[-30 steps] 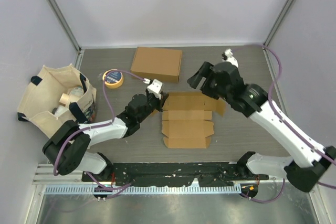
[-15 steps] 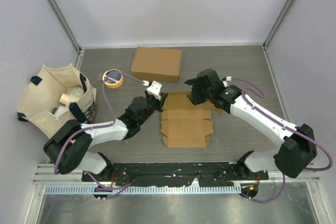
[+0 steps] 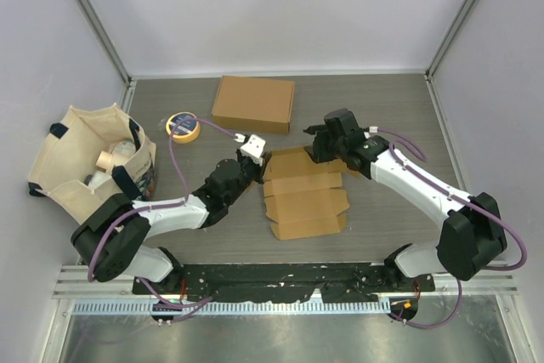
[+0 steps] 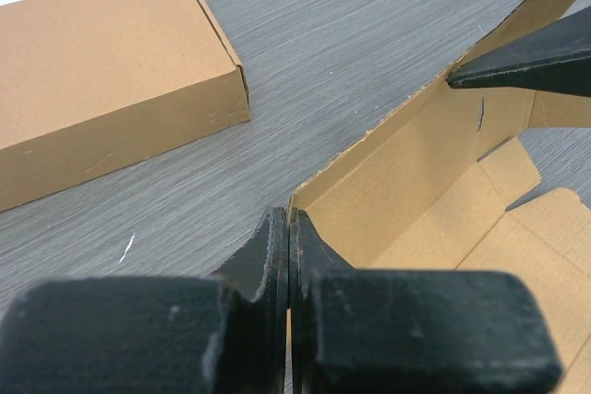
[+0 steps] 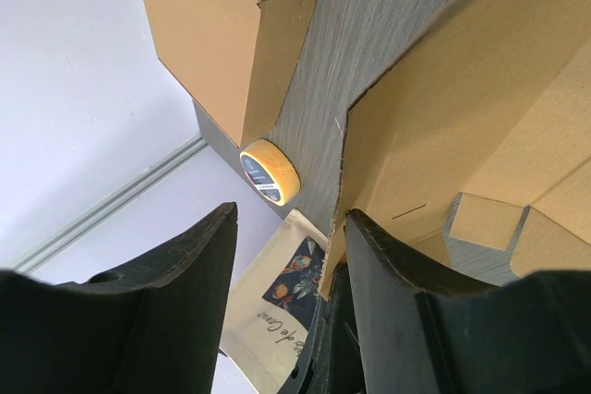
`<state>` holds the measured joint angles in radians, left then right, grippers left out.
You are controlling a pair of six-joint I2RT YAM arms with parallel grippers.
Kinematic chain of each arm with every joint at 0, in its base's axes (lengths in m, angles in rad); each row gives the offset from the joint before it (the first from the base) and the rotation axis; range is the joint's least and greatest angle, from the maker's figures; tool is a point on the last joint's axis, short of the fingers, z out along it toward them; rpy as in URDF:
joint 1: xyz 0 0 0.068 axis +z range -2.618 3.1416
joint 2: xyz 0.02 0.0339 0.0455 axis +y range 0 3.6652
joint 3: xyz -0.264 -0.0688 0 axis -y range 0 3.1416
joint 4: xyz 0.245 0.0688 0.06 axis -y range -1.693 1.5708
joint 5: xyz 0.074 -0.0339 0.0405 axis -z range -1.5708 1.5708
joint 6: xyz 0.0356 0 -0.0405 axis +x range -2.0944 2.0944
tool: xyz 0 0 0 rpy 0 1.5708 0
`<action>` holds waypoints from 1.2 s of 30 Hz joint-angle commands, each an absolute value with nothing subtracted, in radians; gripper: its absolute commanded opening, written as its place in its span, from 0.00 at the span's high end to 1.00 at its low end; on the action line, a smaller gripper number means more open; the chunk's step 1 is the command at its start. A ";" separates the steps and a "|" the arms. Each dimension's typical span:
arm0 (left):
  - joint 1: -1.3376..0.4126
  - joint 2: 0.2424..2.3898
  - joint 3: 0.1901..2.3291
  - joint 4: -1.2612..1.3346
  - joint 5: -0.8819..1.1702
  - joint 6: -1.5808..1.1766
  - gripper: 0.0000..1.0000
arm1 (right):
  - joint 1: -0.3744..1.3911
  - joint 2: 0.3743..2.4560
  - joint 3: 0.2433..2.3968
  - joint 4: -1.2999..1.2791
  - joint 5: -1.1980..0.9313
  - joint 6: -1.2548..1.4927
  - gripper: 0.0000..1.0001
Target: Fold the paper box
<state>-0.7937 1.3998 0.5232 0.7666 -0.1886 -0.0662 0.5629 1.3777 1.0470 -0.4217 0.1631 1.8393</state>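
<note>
The paper box (image 3: 306, 195) lies unfolded in the middle of the table, its rear wall (image 4: 416, 168) tilted up. My left gripper (image 3: 257, 163) is shut on the left end of that wall; in the left wrist view the jaws (image 4: 290, 228) pinch the cardboard's corner. My right gripper (image 3: 321, 149) hangs over the wall's right part. Its jaws stand open in the right wrist view (image 5: 286, 242), the cardboard edge (image 5: 343, 182) lying right against the inner face of one finger (image 5: 397, 274). The other finger (image 5: 185, 274) stands well apart from it.
A closed brown box (image 3: 253, 104) rests at the back of the table. A yellow tape roll (image 3: 182, 126) lies left of it. A cloth bag (image 3: 89, 163) with items stands at the far left. Metal frame posts and white walls bound the table.
My right arm has come down and left onto the box's rear wall, its jaws narrowing. The flat box has turned slightly. My left gripper stayed shut on the flap.
</note>
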 commanded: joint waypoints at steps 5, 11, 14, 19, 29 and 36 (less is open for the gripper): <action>-0.811 1.420 0.549 0.839 -0.235 -0.021 1.00 | 0.565 1.387 1.011 -0.374 0.158 1.859 0.50; -0.825 1.430 0.564 0.839 -0.235 -0.017 1.00 | 0.565 1.417 0.997 -0.339 0.129 1.868 0.54; -0.833 1.433 0.566 0.838 -0.241 -0.014 1.00 | 0.565 1.416 0.985 -0.327 0.143 1.867 0.64; -0.839 1.428 0.560 0.839 -0.262 -0.029 1.00 | 0.566 1.416 0.942 -0.269 0.123 1.881 0.89; -0.838 1.171 0.604 0.439 -0.249 -0.362 0.36 | 0.565 1.359 0.737 0.045 0.166 1.801 0.99; -0.804 0.908 0.534 0.143 -0.403 -0.580 0.41 | 0.566 1.327 0.485 0.617 0.262 1.646 0.99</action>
